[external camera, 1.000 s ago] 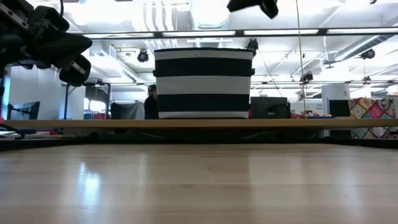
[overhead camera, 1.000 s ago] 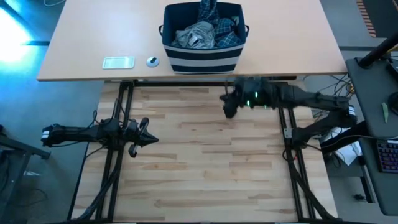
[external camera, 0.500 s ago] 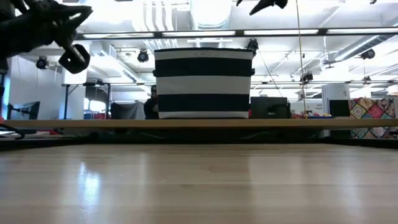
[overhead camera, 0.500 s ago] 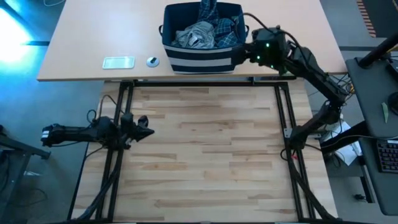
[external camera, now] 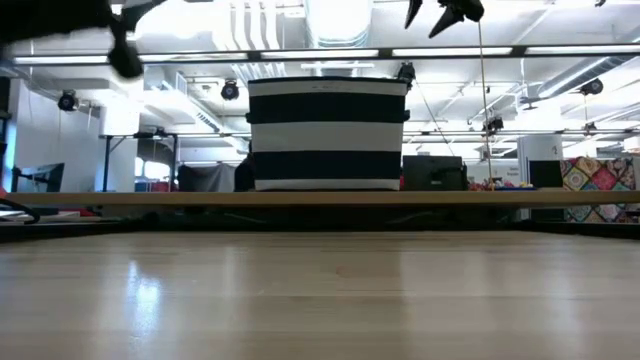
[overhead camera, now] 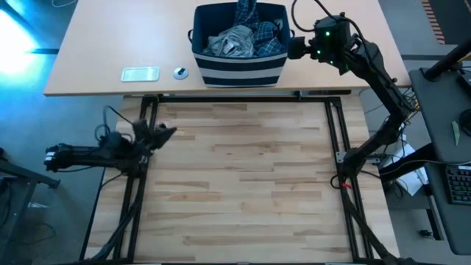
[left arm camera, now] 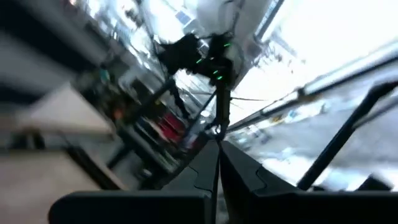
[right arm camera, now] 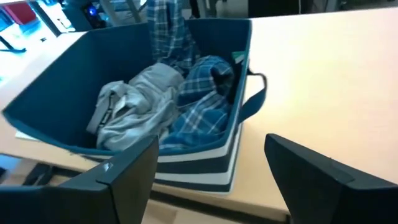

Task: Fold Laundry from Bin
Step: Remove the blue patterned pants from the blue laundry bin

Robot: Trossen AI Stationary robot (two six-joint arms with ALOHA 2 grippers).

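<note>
Right gripper [overhead camera: 296,48] hangs in the air just beside the right side of the bin [overhead camera: 239,68], with its two fingers [right arm camera: 118,177] spread wide apart and nothing between them; it touches no cloth and no wall of the bin. In the right wrist view the fingers frame the near corner of the bin and the small side handle [right arm camera: 255,93]. The bin stands on the light tabletop [overhead camera: 96,44] close to its front edge. The laundry is all inside the bin: a grey T-shirt [right arm camera: 134,109] lies on the left part, blue-and-white plaid cloth [right arm camera: 199,106] lies beside it on the right, and one plaid piece [right arm camera: 165,31] rises along the back wall. A small silver tray [overhead camera: 140,73] and a round small object [overhead camera: 180,72] lie on the tabletop, well apart from the bin on its left. The wooden work surface [overhead camera: 243,177] in front lies bare between both arms. Left gripper [overhead camera: 165,131] is at the left edge of this surface, raised off it, its fingers [left arm camera: 214,168] pressed together and holding nothing.
</note>
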